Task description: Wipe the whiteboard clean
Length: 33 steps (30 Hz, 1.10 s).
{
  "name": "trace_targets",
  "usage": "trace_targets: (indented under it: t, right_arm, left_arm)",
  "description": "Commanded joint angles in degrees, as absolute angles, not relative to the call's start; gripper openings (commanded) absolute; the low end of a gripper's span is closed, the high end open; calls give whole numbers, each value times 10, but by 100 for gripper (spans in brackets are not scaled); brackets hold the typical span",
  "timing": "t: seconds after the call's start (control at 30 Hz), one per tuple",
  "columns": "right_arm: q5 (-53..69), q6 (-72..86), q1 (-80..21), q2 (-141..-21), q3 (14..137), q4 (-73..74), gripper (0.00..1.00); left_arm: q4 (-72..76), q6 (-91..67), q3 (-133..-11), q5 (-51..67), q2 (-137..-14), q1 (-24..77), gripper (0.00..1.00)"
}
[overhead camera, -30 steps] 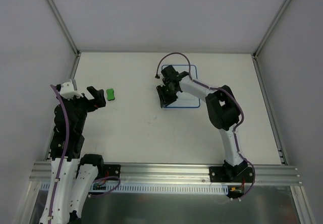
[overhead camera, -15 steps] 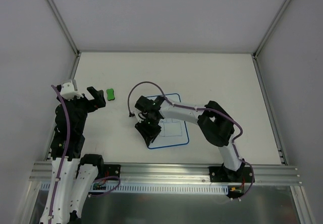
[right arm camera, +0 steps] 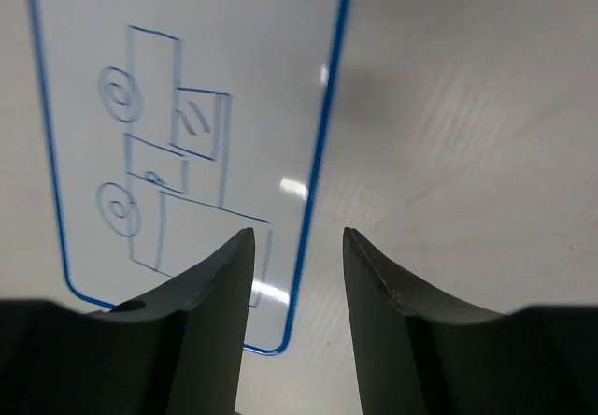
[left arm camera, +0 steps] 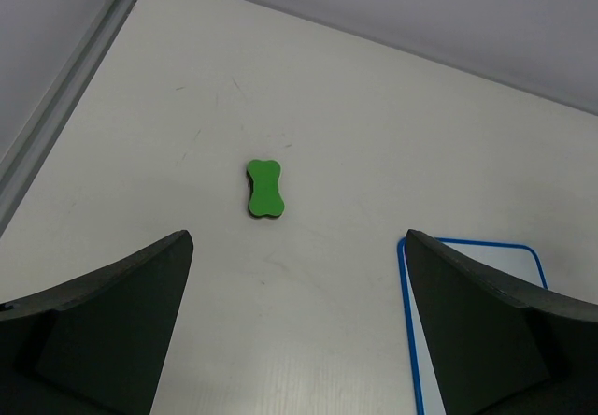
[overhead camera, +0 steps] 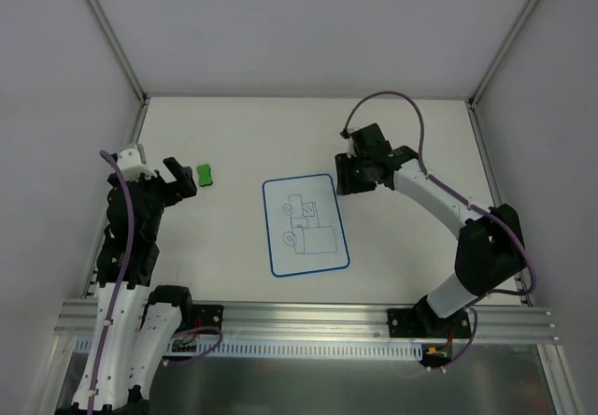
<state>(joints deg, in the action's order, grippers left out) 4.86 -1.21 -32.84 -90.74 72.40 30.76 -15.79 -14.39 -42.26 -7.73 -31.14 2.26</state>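
Right gripper [overhead camera: 351, 174] hangs part-open and empty, just beyond the far right corner of the whiteboard [overhead camera: 306, 226], which lies flat mid-table with line drawings on it. Its arm reaches forward, elbow out right. Left gripper [overhead camera: 177, 179] gapes wide, empty.

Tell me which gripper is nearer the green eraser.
The left gripper: the green eraser lies just ahead of its open fingers. The right gripper hangs beyond the whiteboard.

Grey walls [overhead camera: 280, 22] enclose a white table [overhead camera: 234, 135].
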Motion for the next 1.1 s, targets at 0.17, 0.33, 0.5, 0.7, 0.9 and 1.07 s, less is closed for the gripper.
trace_targets:
  t: [0.17, 0.33, 0.5, 0.7, 0.9, 1.07]
  right_arm:
    - [88, 40, -252, -913, 589, 219, 45]
    - [106, 46, -252, -944, 587, 173, 43]
    - [122, 53, -252, -986, 594, 147, 40]
    - [147, 57, -254, -1020, 607, 134, 36]
    - [156, 59, -262, -1033, 611, 131, 36]
    - [148, 64, -277, -1047, 616, 132, 33]
  left_arm:
    - [-162, -176, -444, -70, -375, 25, 99]
    - [-176, -197, -460, -36, -448, 25, 99]
    - [-190, -243, -485, -26, -540, 25, 99]
    - [-198, -273, -525, -74, -644, 25, 99]
    - [-200, -276, -567, -106, -735, 25, 99]
    - [-200, -274, -589, -120, -798, 25, 99]
